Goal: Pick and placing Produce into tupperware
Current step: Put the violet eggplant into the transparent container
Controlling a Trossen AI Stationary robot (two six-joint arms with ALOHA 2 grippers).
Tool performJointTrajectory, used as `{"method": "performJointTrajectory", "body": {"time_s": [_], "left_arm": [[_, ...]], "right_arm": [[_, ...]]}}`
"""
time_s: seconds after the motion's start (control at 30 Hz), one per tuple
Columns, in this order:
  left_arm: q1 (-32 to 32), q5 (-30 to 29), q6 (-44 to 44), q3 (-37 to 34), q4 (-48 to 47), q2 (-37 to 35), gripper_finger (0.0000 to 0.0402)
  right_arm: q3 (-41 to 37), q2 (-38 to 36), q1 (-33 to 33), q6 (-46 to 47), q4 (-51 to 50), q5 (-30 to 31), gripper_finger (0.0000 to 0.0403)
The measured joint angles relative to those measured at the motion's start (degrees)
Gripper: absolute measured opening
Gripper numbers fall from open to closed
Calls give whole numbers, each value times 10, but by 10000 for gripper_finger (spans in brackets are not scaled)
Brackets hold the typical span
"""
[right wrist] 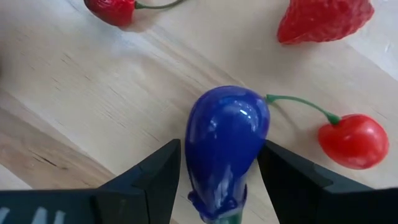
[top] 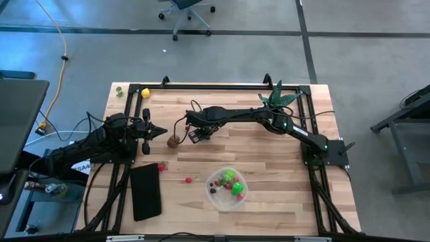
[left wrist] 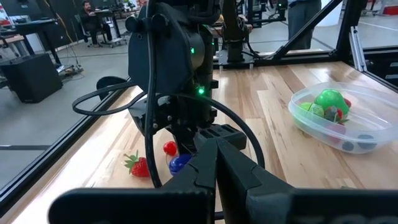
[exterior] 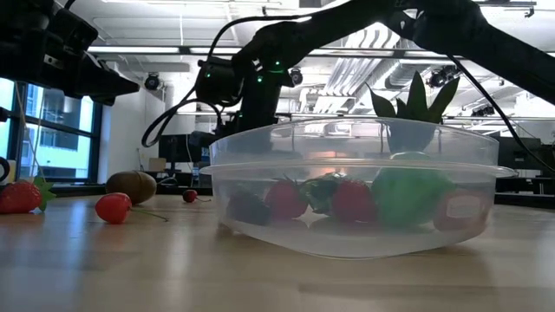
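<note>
From above, the right hand [top: 196, 134] reaches across the wooden bench [top: 269, 161] to its left-centre, just right of a brown kiwi [top: 174, 141]. The left hand [top: 156, 132] sits just left of that kiwi, fingers pressed together and empty. The tupperware [top: 227, 187], already holding green and red pieces, lies toward the near edge and to the right of the right hand, so the carry should run that way. A strawberry [top: 162, 167] and a small red cherry [top: 189, 179] lie loose between the black rectangle [top: 146, 192] and the container; a yellow piece [top: 145, 93] sits at the far left corner.

At bench height, the container [exterior: 351, 204] is clear, thin-walled plastic with a stepped rim; its contents show through it. The kiwi [exterior: 131, 185] looks matte and fuzzy.

The left wrist view shows the right arm's dark housing lowered over a glossy blue-purple piece [left wrist: 180, 163], beside a strawberry [left wrist: 140, 166].

In the right wrist view, the purple eggplant [right wrist: 226, 146] lies between the two dark fingers [right wrist: 149, 180], its long axis running straight out from the hand. The jaws stand wide, close on each flank (contact cannot be made out). It is smooth, shiny and rounded, likely slippery. A stemmed cherry [right wrist: 351, 140] lies just beside it.
</note>
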Motion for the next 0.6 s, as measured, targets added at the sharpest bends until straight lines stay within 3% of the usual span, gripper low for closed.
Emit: {"method": "performJointTrajectory", "body": {"time_s": [0.27,0.6], "left_arm": [[0,0,0,0,0,0,1],[0,0,0,0,0,0,1]], "right_arm": [[0,0,0,-8,2,5,203],[-1,1,-1,-20,7,11,162]]}}
